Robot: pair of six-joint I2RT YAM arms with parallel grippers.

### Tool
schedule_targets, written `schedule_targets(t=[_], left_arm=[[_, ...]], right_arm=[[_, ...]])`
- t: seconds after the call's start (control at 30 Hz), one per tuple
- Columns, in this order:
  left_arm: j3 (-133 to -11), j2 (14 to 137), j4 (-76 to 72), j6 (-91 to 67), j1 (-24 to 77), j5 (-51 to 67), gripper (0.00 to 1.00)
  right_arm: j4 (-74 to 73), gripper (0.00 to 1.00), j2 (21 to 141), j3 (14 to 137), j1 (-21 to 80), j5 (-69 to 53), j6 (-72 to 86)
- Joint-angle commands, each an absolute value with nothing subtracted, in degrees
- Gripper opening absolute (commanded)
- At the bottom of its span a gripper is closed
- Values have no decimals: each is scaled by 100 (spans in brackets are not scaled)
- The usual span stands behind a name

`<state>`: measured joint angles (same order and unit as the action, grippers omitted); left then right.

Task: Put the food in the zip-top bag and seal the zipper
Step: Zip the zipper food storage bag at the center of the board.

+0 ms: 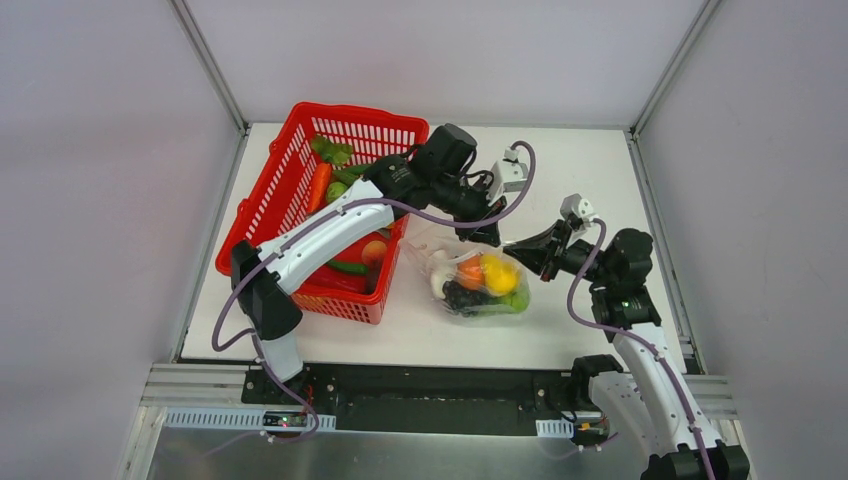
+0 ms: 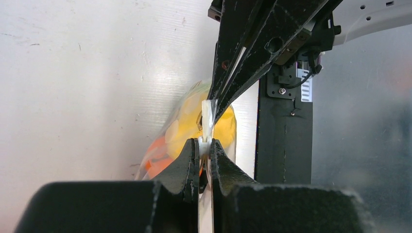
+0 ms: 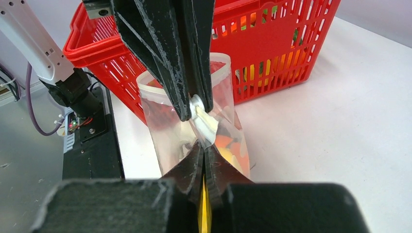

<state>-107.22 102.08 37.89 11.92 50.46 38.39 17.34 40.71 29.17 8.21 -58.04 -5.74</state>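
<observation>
The clear zip-top bag (image 1: 455, 262) lies on the white table right of the basket. Inside it I see the food: an orange ball (image 1: 470, 272), a yellow lemon (image 1: 498, 274), white garlic (image 1: 438, 275), dark grapes (image 1: 462, 296) and a green piece (image 1: 516, 299). My left gripper (image 1: 489, 236) reaches in from the left and is shut on the bag's mouth edge. My right gripper (image 1: 513, 246) is shut on the same edge right beside it. In the left wrist view the zipper strip (image 2: 208, 112) runs from my left gripper (image 2: 204, 144) to the right fingertips (image 2: 219, 99). In the right wrist view my right gripper (image 3: 203, 146) pinches the bag (image 3: 167, 124).
The red mesh basket (image 1: 262, 200) stands at the left with more toy vegetables in it, a carrot (image 1: 318, 186) and green pieces (image 1: 333, 152). The left arm stretches over its right rim. Grey walls enclose the table on three sides.
</observation>
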Motion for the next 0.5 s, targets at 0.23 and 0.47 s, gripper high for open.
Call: schedule_targets(t=[0.23,0.47], left_arm=[[-10444,9680,4042,1199,4845,3829,0],[-11069,9926,4212,1230,5003,4167,0]], right_arm=[[2060,5,3924,3069,795,-6097,-567],[1393,65,4193,3483,805,-6361,-847]])
